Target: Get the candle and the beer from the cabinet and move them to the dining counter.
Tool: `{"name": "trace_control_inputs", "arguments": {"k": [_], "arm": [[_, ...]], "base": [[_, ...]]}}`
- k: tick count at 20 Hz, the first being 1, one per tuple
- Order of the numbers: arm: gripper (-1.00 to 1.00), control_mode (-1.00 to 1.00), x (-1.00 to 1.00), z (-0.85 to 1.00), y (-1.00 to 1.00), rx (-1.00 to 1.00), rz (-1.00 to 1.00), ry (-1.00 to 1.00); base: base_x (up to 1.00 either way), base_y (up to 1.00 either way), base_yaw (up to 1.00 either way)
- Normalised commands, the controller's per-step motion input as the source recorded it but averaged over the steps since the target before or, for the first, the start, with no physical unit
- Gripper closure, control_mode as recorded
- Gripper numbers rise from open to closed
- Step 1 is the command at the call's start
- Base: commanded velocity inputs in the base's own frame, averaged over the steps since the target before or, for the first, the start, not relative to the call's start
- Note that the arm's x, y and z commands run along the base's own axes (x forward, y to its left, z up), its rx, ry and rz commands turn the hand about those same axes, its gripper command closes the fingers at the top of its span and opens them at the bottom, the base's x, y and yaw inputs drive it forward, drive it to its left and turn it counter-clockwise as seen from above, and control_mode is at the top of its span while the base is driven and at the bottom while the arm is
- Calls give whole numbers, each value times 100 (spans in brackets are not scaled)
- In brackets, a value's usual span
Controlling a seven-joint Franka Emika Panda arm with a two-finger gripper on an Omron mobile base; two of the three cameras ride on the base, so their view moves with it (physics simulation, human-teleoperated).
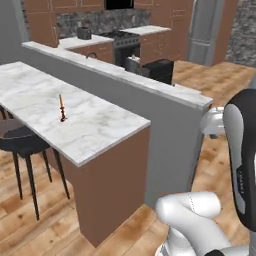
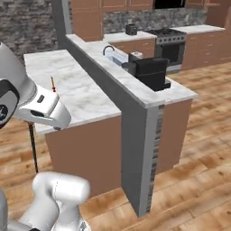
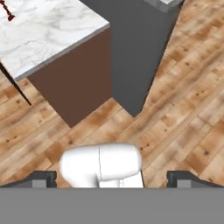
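The candle (image 1: 62, 109), a thin orange taper on a dark red holder, stands upright on the dining counter (image 1: 105, 127), near the middle of its white marble top. It also shows small in the right base view as the candle (image 2: 53, 84) on the counter (image 2: 85, 101). In the hand view the candle's holder (image 3: 7, 15) sits at the top left corner on the marble (image 3: 48, 30). My gripper (image 3: 113, 179) hangs open over the wooden floor beside the counter's end, fingertips (image 3: 41, 178) wide apart with nothing between them. The beer is out of view.
The counter's grey raised back wall (image 1: 170, 125) ends just ahead of me. A black coffee machine (image 2: 151, 72) and a sink faucet (image 2: 108, 48) sit on the worktop behind it. Black stools (image 1: 22, 142) stand at the left. Brown cabinets (image 1: 42, 22) and a stove (image 2: 169, 40) line the far wall.
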Motion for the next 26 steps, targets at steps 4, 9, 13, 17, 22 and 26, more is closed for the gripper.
{"name": "trace_control_inputs", "arguments": {"k": [4, 9, 13, 17, 22, 26], "arm": [[-100, 100, 0, 0, 0, 0, 0, 0], [-100, 100, 0, 0, 0, 0, 0, 0], [-100, 100, 0, 0, 0, 0, 0, 0], [-100, 100, 0, 0, 0, 0, 0, 0], [-100, 100, 0, 0, 0, 0, 0, 0], [-100, 100, 0, 0, 0, 0, 0, 0]], "base": [[-99, -6, -65], [-76, -1, -74], [-51, 0, -81], [-41, -2, -70], [-7, 0, -58], [31, 0, -14]]}}
